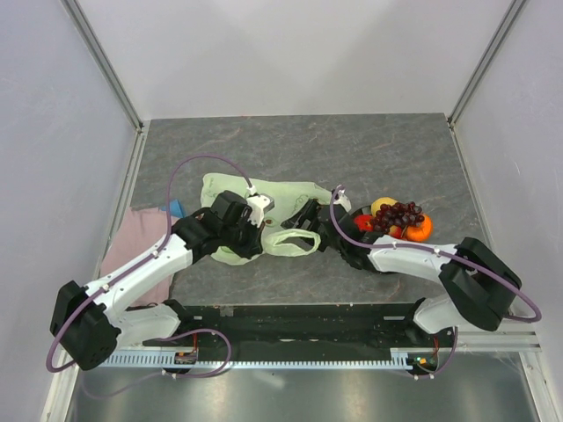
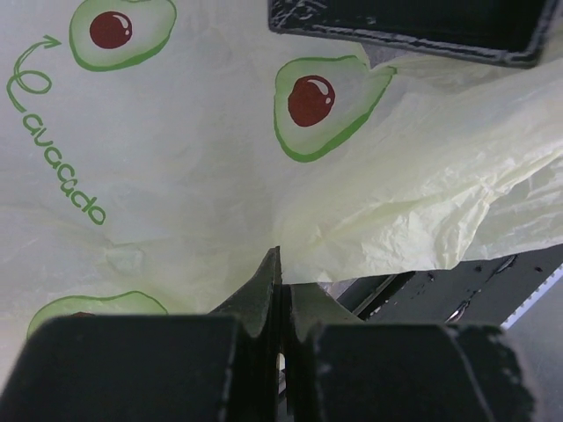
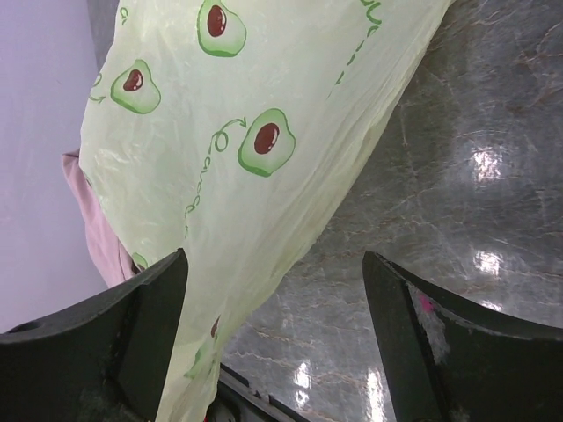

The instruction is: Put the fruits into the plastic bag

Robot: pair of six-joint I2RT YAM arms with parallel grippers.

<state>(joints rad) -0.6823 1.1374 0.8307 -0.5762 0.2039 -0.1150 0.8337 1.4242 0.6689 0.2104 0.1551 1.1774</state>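
Note:
The plastic bag lies crumpled mid-table, pale yellow-green with avocado prints. My left gripper is shut at the bag's near edge. In the left wrist view its fingertips pinch together right where the film's edge ends. My right gripper stands open over the right part of the bag. In its wrist view the bag drapes past the left finger, with bare table in the gap. The fruits sit right of it: grape bunch, orange, lemon, red apple.
A pink cloth lies at the table's left edge and also shows behind the bag as the pink cloth. A small blue thing sits beside it. White walls enclose the grey marbled table on three sides.

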